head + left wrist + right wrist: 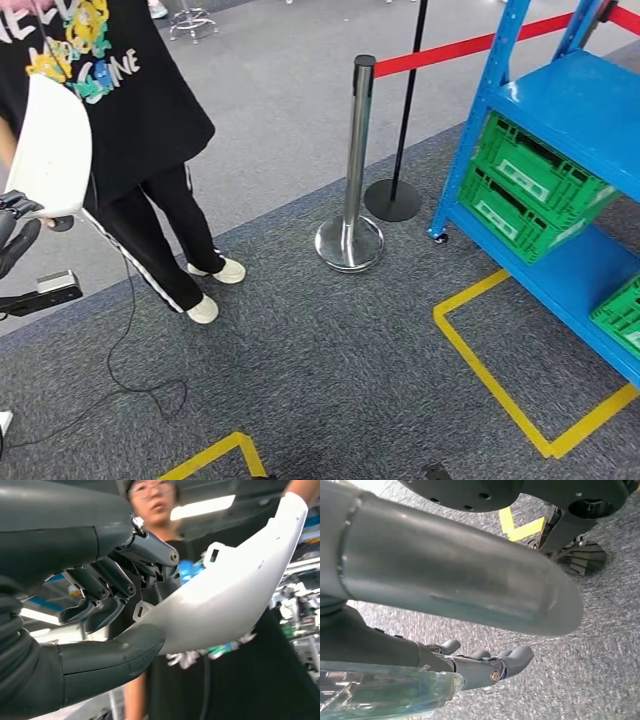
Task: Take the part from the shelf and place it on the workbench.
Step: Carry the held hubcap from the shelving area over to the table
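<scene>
Pinching the white part point(234, 600) — left robot hand point(113, 605); right robot hand point(486, 665) hangs loosely open, empty.

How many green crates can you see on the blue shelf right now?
3. Two stacked green crates, upper on lower, sit under the blue shelf's top board; a third shows at the right edge, lower. More may be hidden.

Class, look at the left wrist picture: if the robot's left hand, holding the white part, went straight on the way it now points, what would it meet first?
Probably the person in the black shirt. The left hand grips the white part and points at their torso, with nothing else between. How far off they stand is unclear.
</scene>
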